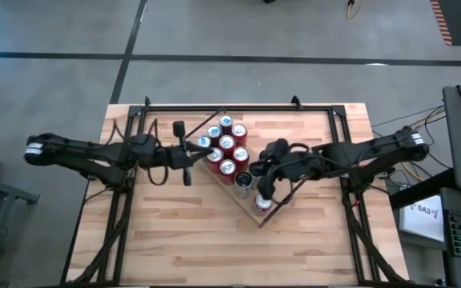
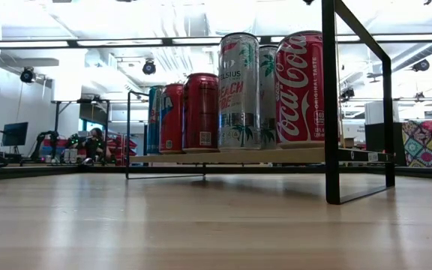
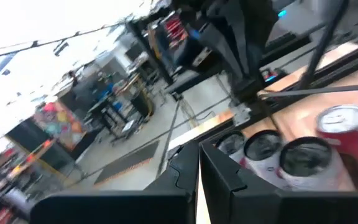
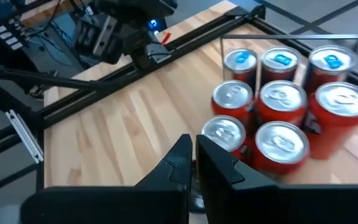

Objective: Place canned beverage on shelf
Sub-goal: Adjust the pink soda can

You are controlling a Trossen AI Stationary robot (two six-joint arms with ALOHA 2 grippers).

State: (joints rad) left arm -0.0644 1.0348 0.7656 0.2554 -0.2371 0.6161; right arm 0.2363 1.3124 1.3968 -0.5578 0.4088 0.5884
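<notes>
Cans [image 1: 226,148] crowd the shelf [image 1: 250,206], both tools pressed together and empty, left [image 1: 184,150] at nine o'clock, right [image 1: 261,186] at three, so little remains.

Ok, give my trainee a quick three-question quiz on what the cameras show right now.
1. True or false: the left hand holds a can.
2. Which hand is over the silver cans at the shelf end? A) left B) right
3. Fill in: most cans in the cluster are ___ in colour.

Key: 1 false, both hands are shut and empty. 2 B, the right hand. 3 red.
</notes>
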